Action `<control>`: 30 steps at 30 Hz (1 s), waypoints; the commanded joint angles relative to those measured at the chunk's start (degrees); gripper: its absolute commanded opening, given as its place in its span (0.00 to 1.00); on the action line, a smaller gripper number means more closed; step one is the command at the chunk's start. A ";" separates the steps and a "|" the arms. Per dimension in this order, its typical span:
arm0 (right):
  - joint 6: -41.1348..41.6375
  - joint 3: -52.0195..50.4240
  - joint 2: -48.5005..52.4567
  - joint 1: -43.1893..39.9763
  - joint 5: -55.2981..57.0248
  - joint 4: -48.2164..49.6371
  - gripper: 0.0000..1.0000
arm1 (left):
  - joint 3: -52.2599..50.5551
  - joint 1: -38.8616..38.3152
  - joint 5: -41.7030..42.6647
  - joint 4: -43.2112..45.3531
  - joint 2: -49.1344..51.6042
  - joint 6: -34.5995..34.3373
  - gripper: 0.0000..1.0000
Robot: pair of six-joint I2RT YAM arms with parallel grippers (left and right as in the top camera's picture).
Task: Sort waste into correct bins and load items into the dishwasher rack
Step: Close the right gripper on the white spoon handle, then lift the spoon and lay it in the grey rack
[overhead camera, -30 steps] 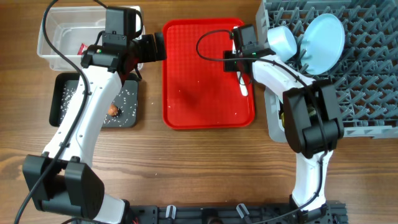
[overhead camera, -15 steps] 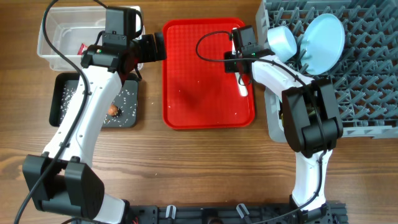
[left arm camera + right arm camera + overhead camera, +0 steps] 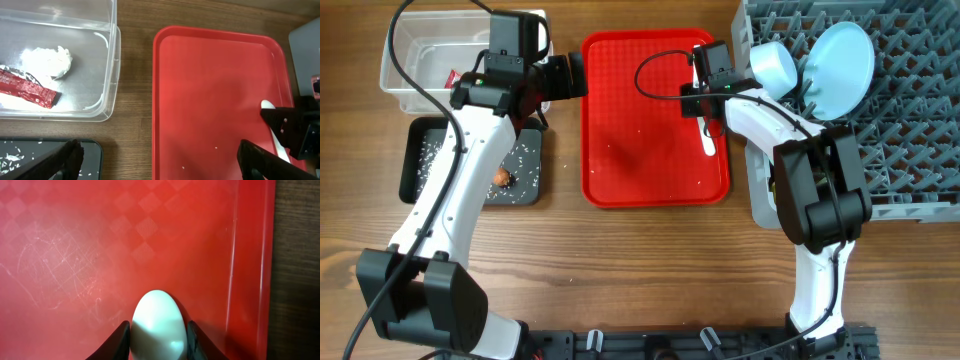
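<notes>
The white plastic spoon (image 3: 709, 137) lies on the right side of the flat red serving tray (image 3: 640, 160). My right gripper (image 3: 704, 103) is shut on the spoon's bowl (image 3: 159, 325), with a finger against each side, low on the tray. My left gripper (image 3: 566, 76) is open and empty (image 3: 160, 165), hovering over the gap between the bins and the red tray. The clear tub (image 3: 395, 60) holds the red wrapper (image 3: 27, 89) and the white tissue ball (image 3: 47, 60). The black tray (image 3: 408, 165) holds rice grains (image 3: 525, 158) and a small orange-brown lump (image 3: 501, 177).
The grey dishwasher rack (image 3: 910, 150) fills the right side, with a pale blue plate (image 3: 845, 65) and a pale blue bowl (image 3: 775, 65) standing in it. A few stray rice grains (image 3: 216, 147) lie on the red tray. Bare wood table lies in front.
My right gripper has closed on the spoon. The left arm has not moved.
</notes>
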 commanded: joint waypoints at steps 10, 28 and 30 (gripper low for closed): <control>-0.50 0.92 -11.56 -0.24 -2.27 -4.22 0.24 | 0.79 0.00 -0.76 0.02 -0.48 0.31 1.00; 5.86 0.92 -36.02 -9.33 -1.75 -19.04 0.24 | 0.79 0.00 -0.76 0.02 -0.48 0.33 1.00; 7.04 0.92 -37.29 -12.61 -1.75 -21.20 0.23 | 0.79 0.00 -0.76 0.02 -0.48 0.31 1.00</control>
